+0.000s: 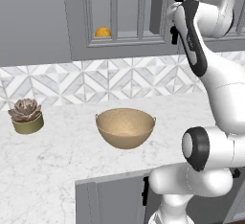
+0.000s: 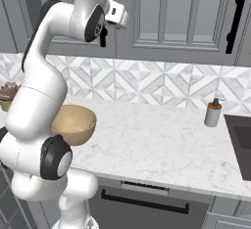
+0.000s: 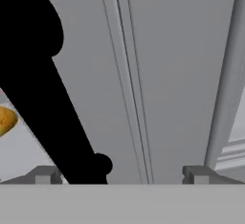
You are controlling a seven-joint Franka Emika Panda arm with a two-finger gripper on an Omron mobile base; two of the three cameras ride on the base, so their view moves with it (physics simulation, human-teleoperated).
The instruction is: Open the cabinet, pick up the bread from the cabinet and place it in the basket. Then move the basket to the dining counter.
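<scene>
The grey cabinet (image 1: pixel 127 15) has a glass-paned door, and it is shut. Its black bar handle (image 3: pixel 40 89) runs slantwise across the hand view. My gripper (image 3: pixel 120 175) is open, and the handle's end stands between the fingertips, close to the left one (image 3: pixel 43 174). The bread (image 1: pixel 102 31), a small golden-orange lump, sits behind the glass on the cabinet's bottom shelf and also shows at the left edge (image 3: pixel 5 120). The tan woven basket (image 1: pixel 125 127) rests on the marble worktop below, partly behind my arm in the right base view (image 2: pixel 76 123). The dining counter is out of view.
A succulent in an olive pot (image 1: pixel 27 116) stands at the worktop's left. To the right are a soap dispenser (image 2: pixel 213 113) and a sink (image 2: pixel 240 142). A second cabinet with a black handle (image 2: pixel 235 20) hangs at the right. Geometric tiles back the worktop.
</scene>
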